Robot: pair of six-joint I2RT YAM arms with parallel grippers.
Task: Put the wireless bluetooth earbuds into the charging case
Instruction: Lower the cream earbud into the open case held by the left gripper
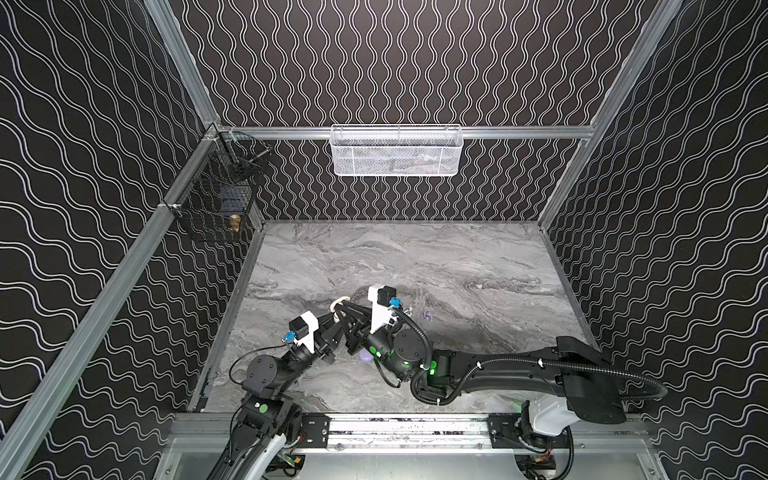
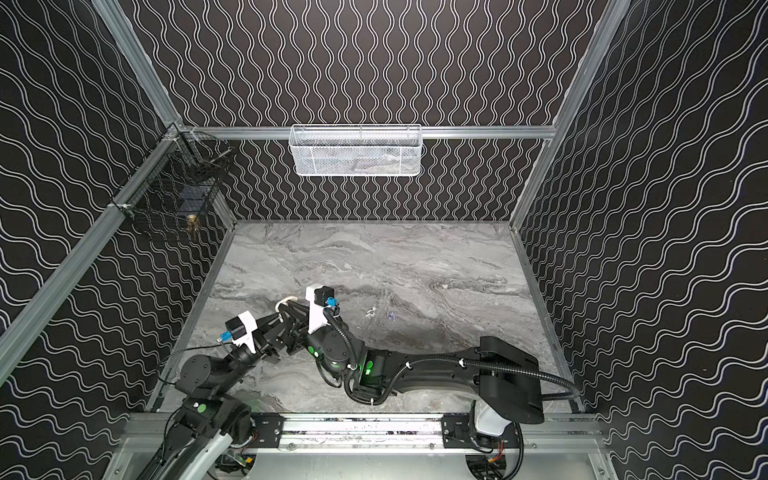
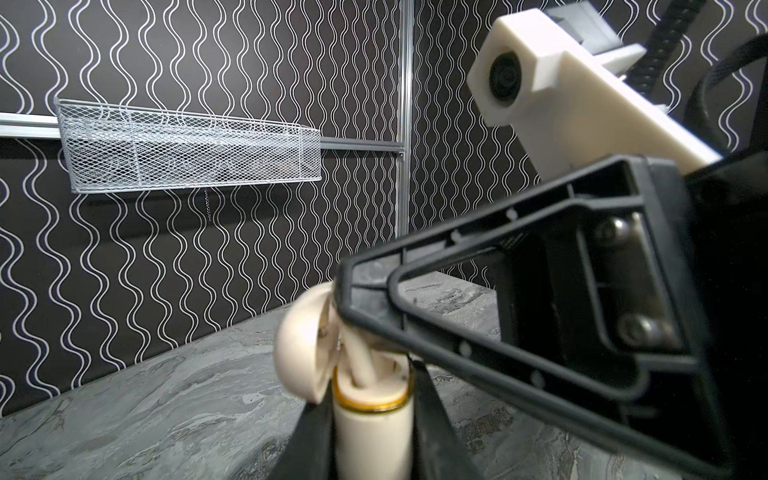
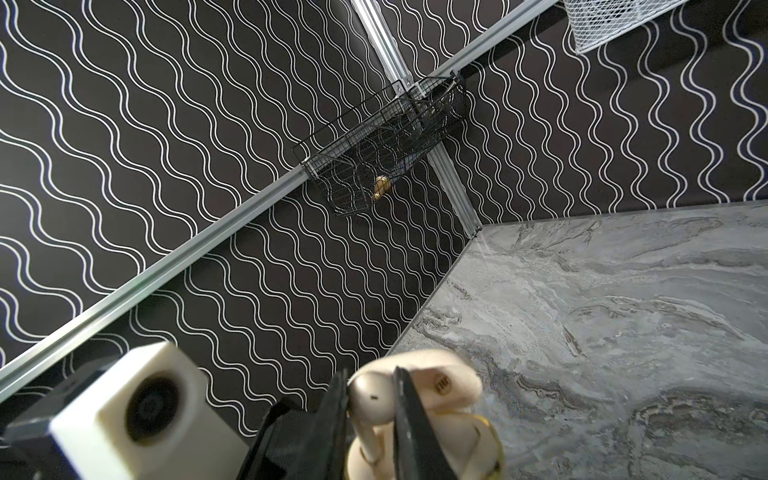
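Observation:
A cream charging case stands upright between the fingers of my left gripper, which is shut on its body. Its domed lid is hinged open. My right gripper is shut on the head of an off-white earbud, and the stem points down into the case opening. In both top views the two grippers meet at the case lid, left of the table's middle. A pale lavender earbud and a white earbud lie loose on the marble to the right.
A lavender case lies on the table, partly under my right wrist. A white mesh basket hangs on the back rail and a black wire basket in the back left corner. Patterned walls close three sides.

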